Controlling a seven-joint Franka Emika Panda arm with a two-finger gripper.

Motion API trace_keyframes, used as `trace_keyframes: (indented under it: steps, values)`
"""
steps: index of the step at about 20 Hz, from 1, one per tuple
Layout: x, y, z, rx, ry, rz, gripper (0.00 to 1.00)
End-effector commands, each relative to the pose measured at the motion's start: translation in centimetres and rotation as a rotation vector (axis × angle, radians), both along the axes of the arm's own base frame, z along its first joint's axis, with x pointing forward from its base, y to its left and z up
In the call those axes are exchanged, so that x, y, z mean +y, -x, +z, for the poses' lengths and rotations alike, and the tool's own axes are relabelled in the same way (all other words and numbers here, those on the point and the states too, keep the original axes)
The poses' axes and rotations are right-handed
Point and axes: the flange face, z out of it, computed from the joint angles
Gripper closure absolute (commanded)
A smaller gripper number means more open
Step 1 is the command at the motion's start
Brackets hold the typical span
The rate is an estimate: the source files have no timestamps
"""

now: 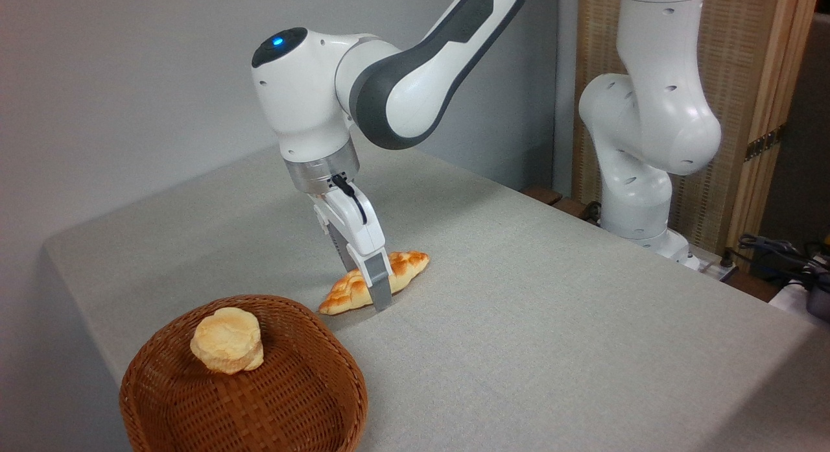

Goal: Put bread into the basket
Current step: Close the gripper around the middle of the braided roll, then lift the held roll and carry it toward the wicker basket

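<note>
While the bread (402, 268) lies flat on the grey-covered counter (551, 322), just beyond the basket (298, 400) and apart from its rim, the end effector (371, 285) has its fingers lowered astride the loaf's middle, the near finger (379, 283) reaching down to the cloth on the basket side and the far one mostly hidden behind the crust. Whether the fingers are pressing the loaf or only bracketing it cannot be told from this view. The step in hand looks like the grasp itself. To do it well, I would close across the short width at the centre, so the pointed ends balance and the loaf does not swing when lifted. Squeeze gently, since the crust looks soft and may deform or slip. Lift straight up high enough to clear the woven rim before travelling toward the basket. A pale round bun (227, 340) already sits at the far side of the basket, so release over the open floor nearer the front.
</note>
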Motion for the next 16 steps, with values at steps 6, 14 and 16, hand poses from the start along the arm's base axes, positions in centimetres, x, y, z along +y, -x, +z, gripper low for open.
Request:
trace_keyframes:
  steps: [6, 14, 16]
  values:
    - [0.1, -0.1, 0.1, -0.013, -0.008, -0.024, 0.60]
    - [0.1, -0.3, 3.6, -0.031, 0.011, -0.015, 0.65]
    - [-0.1, -0.1, 4.6, -0.018, 0.017, -0.012, 0.65]
